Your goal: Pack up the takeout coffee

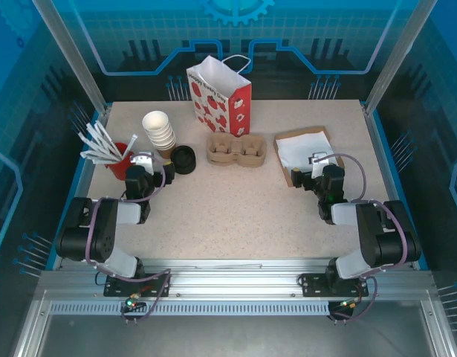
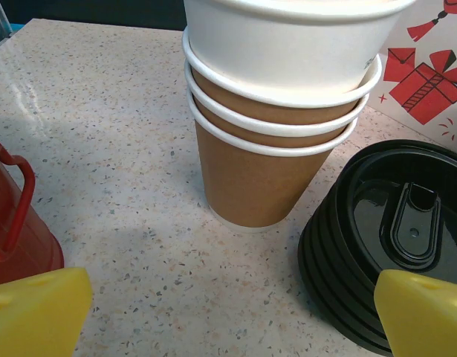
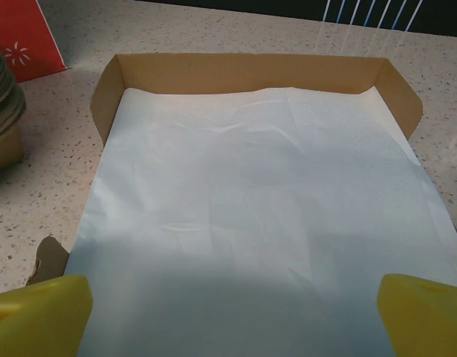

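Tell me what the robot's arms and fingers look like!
The left arm and the right arm match: chunky black rounded joints with silver-grey sections between them. Thin greyish-purple cables loop along each one. Up close, the left arm's fingers are bright yellow and blocky, and so are the right arm's fingers.
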